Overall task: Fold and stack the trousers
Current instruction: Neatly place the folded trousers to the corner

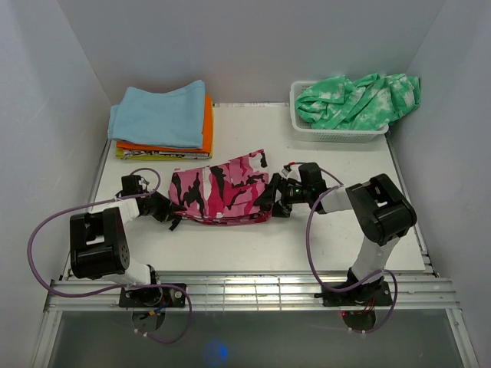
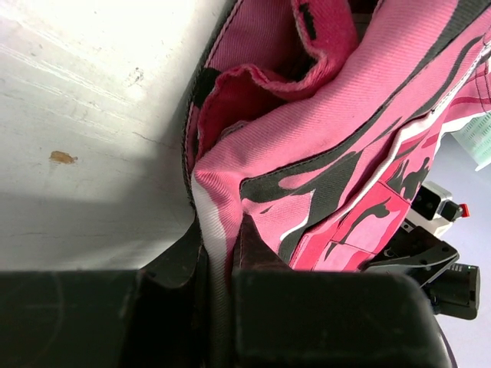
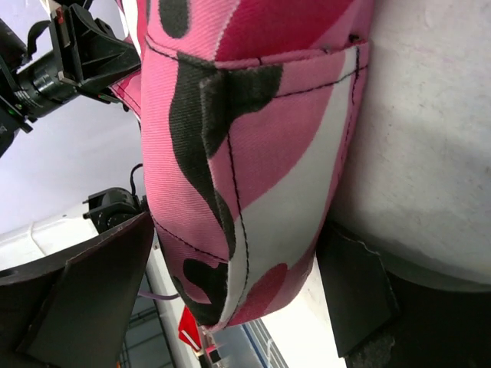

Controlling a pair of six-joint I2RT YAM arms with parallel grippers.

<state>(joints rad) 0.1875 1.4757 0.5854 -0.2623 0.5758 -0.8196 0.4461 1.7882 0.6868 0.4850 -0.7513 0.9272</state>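
The pink camouflage trousers (image 1: 219,193) lie folded in a bundle on the white table (image 1: 307,238), between my two grippers. At the bundle's left end my left gripper (image 1: 165,208) is shut on a fabric edge; the left wrist view shows that pale pink hem (image 2: 211,230) pinched between the dark fingers (image 2: 176,257). My right gripper (image 1: 275,198) is at the bundle's right end, jaws wide. In the right wrist view the rounded fold of the trousers (image 3: 245,192) sits between its two fingers (image 3: 92,299), with a gap showing beside the left one.
A stack of folded clothes (image 1: 163,116), light blue over orange and yellow, lies at the back left. A white basket (image 1: 337,134) at the back right holds a green-and-white tie-dye garment (image 1: 357,100). Grey walls close in both sides.
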